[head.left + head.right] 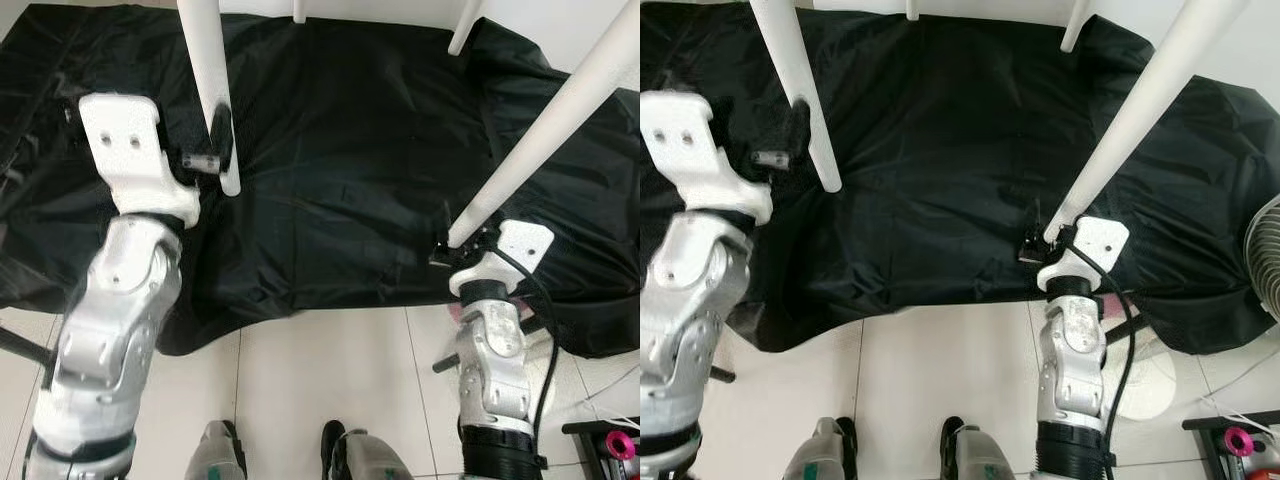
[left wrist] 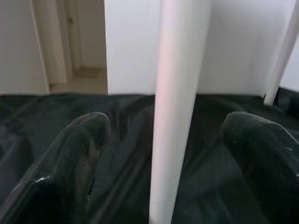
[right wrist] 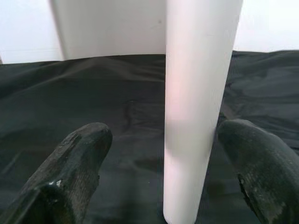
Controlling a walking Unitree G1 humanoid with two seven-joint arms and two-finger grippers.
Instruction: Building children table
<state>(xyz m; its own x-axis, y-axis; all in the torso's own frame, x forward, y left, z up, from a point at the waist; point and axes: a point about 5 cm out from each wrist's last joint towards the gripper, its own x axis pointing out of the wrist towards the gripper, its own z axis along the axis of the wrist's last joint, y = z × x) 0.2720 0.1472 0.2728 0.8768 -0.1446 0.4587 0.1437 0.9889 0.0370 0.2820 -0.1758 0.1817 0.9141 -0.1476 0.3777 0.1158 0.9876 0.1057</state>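
Evidently the step in hand is letting go of two legs of the white children's table, which appears to stand upright on a black sheet (image 1: 340,180) spread over a work table (image 1: 320,380).

Recommended practice, as a judgement: draw both grippers back evenly and together, square to the legs, so the table does not twist or rock; keep the fingers off the loose sheet, which could snag and drag; back away only if the feet stay planted.

Nearest, the right gripper (image 3: 168,168) sits at the near edge of the sheet, on its right side. Its two fingers (image 3: 77,161) are spread, with the near right leg (image 3: 198,102) standing between them, closer to one finger than the other. No contact is visible on either pad. The leg's foot (image 1: 462,236) meets the sheet just beside the gripper.

Farther in, on the left side of the sheet, the left gripper (image 2: 168,158) is likewise spread wide, with the near left leg (image 2: 175,107) roughly centred in the gap and clear of both fingers. That leg's foot (image 1: 230,185) rests on the sheet just past the gripper.

Farthest, at the sheet's far edge, two more legs (image 1: 462,35) rise toward the tabletop, which is cut off from view.
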